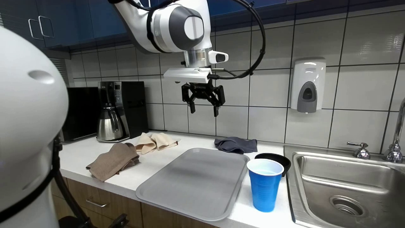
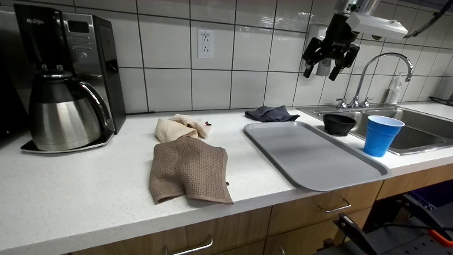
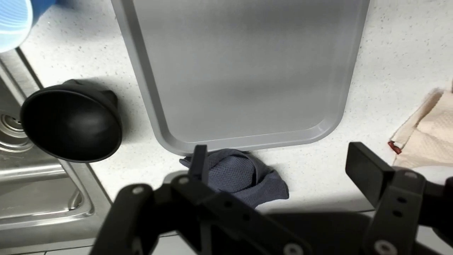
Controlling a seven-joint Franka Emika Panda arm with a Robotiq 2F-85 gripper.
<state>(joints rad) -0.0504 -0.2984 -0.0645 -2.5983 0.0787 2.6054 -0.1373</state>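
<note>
- Hanging high over the bench (image 2: 88, 191), the jaws are spread wide, well above the dark cloth (image 1: 235, 145) and the tray (image 1: 196, 183).
- Crumpled near the wall (image 2: 166, 88), the dark cloth sits just beside the tray; in the wrist view one of the jaws partly hides it.
- Grey and flat, the tray reaches past the bench's front edge.
- Bowl (image 3: 70, 122) and cup (image 1: 265, 190) stand between tray and sink (image 1: 293, 180), bowl black, cup blue.
- Brown cloth (image 2: 189, 170) and cream cloth (image 2: 173, 131) lie close together, between tray and coffee maker (image 2: 86, 65).
</note>
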